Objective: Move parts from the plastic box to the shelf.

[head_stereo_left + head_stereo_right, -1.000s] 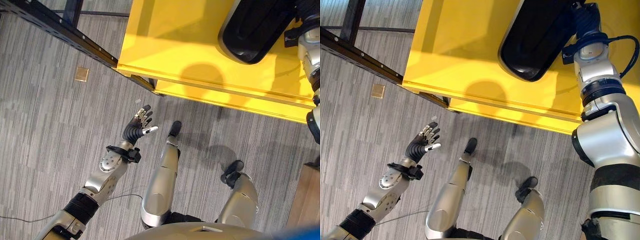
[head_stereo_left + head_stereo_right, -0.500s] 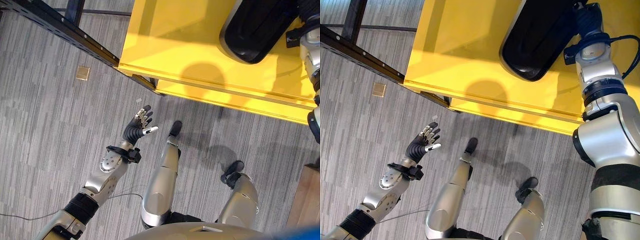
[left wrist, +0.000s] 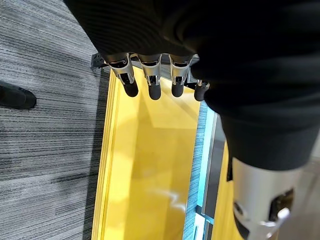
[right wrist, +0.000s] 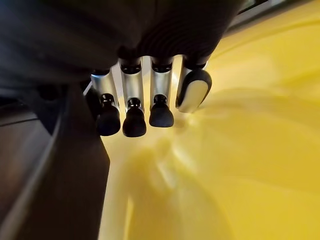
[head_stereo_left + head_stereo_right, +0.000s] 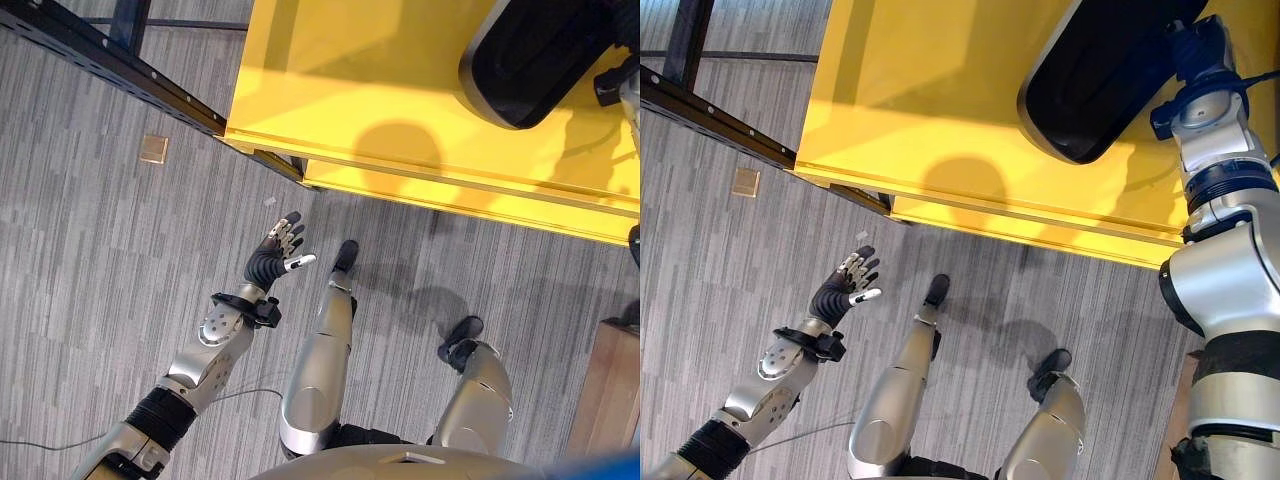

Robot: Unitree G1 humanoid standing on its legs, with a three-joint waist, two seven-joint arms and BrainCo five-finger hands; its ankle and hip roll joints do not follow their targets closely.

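Note:
A large black part with a grey rim [image 5: 1100, 80] hangs over the yellow shelf board [image 5: 340, 90] at the far right. My right hand [image 5: 1192, 45] is at the part's far end and shut on it. Its fingers [image 4: 135, 107] curl next to the part's dark edge [image 4: 55, 165], above the yellow surface. My left hand [image 5: 275, 250] is held out over the grey carpet, short of the shelf's front edge. It is open and holds nothing, and its fingers [image 3: 152, 80] are straight.
A dark metal frame beam [image 5: 110, 55] runs slantwise from the far left to the shelf's corner. A small brown square [image 5: 153, 149] lies on the carpet near it. A wooden edge [image 5: 605, 390] shows at the lower right.
The black part and my right hand have moved to the right over the yellow board. The camera has shifted a little. My left hand has stayed where it was.

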